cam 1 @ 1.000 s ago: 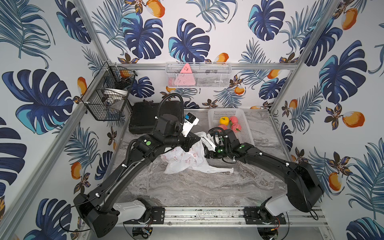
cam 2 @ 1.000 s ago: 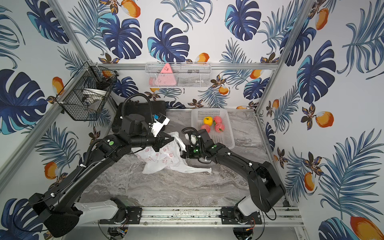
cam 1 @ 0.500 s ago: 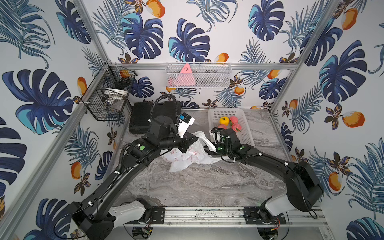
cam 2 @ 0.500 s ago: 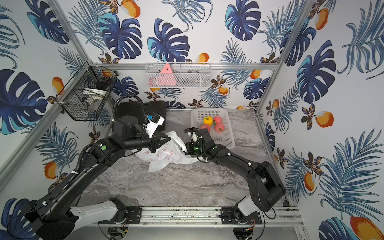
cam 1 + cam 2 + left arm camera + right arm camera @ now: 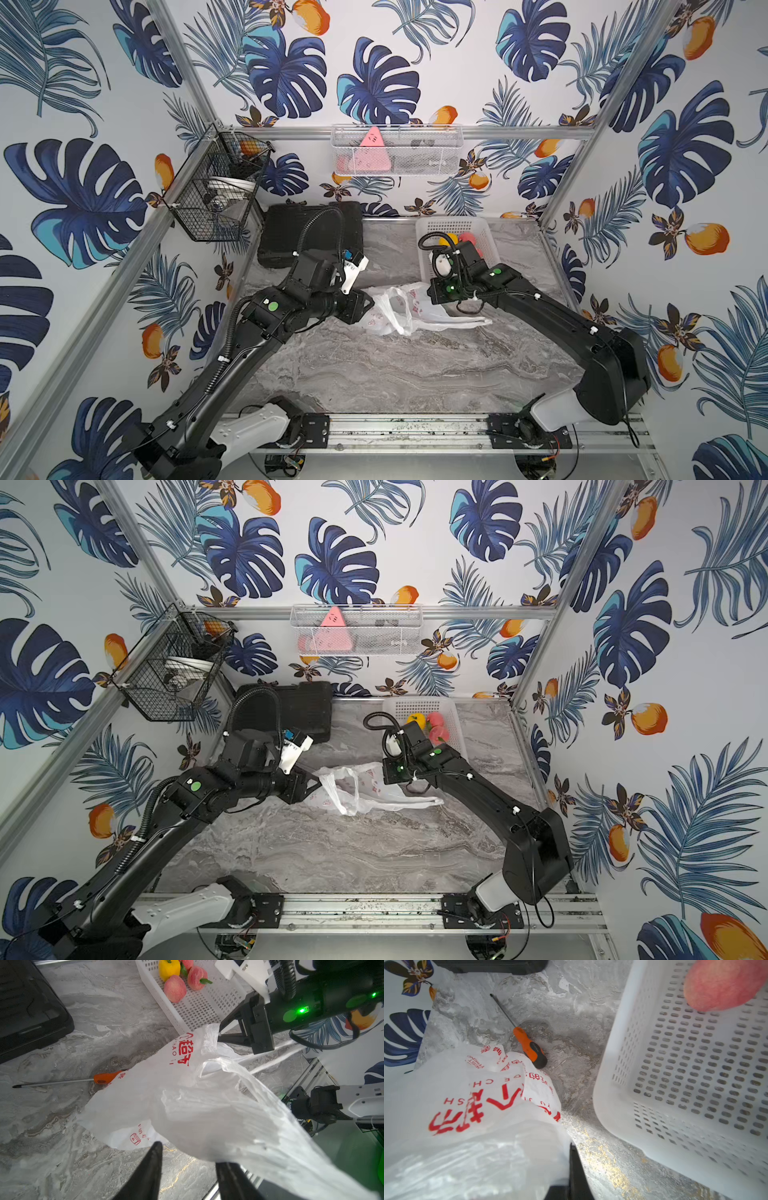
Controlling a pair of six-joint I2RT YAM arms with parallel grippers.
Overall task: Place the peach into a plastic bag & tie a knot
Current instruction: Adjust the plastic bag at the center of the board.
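1. Grey marble table [image 5: 374,374]: carries every item below.
2. Black case [image 5: 291,232]: far left corner, lying flat.
3. White perforated basket [image 5: 612,1064]: far right, holding fruit.
4. Plastic bag [image 5: 399,309]: translucent white with red print, crumpled at mid-table between the two arms; one handle trails loose across the table.
5. Right gripper [image 5: 219,1032]: fingers pinched together on the bag's raised edge.
6. Left gripper [image 5: 188,1154]: fingers apart at the bag's other side, film draped over one finger.
7. Peaches [image 5: 175,988]: in the basket, outside the bag.
8. Yellow pepper [image 5: 168,968]: in the basket, touching the peaches.
9. Orange-handled screwdriver [image 5: 529,1047]: flat on the table, handle end beside the bag.
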